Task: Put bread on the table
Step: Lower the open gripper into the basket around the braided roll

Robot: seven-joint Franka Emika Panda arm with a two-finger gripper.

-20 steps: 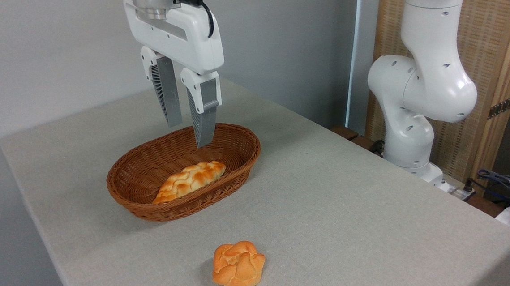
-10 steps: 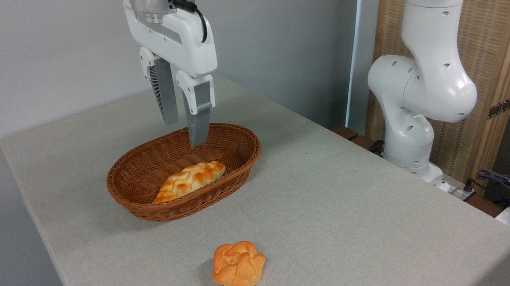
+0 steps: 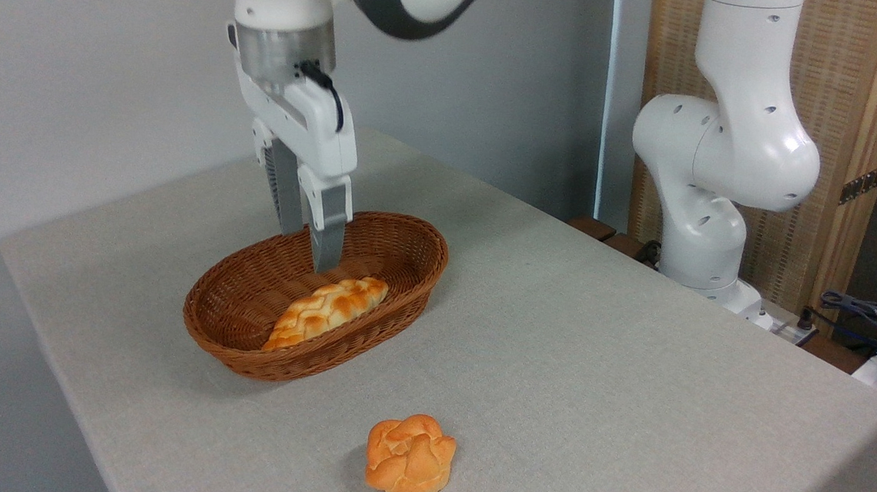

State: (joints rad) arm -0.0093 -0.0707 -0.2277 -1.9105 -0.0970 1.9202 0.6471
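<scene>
The bread [image 3: 326, 311], a long braided loaf in pale yellow with toasted orange patches, lies along the near side of the brown wicker basket [image 3: 408, 232]. My gripper [image 3: 307, 251] hangs just above the basket's middle, a little behind and above the loaf, touching nothing. Its two grey fingers [image 3: 328, 230] point down with a wide gap between them, open and empty. The table [image 3: 593, 349] is a wide grey-beige fabric top under everything.
A small round knotted orange bun [image 3: 410, 458] sits on the table near the front edge. The arm's white base [image 3: 709, 242] stands at the back right, with cables [image 3: 873, 319] beyond the table's right edge. A grey wall runs behind.
My gripper has come down towards the basket and turned about its vertical axis, so the fingers now look closer together. The bread and bun have not moved.
</scene>
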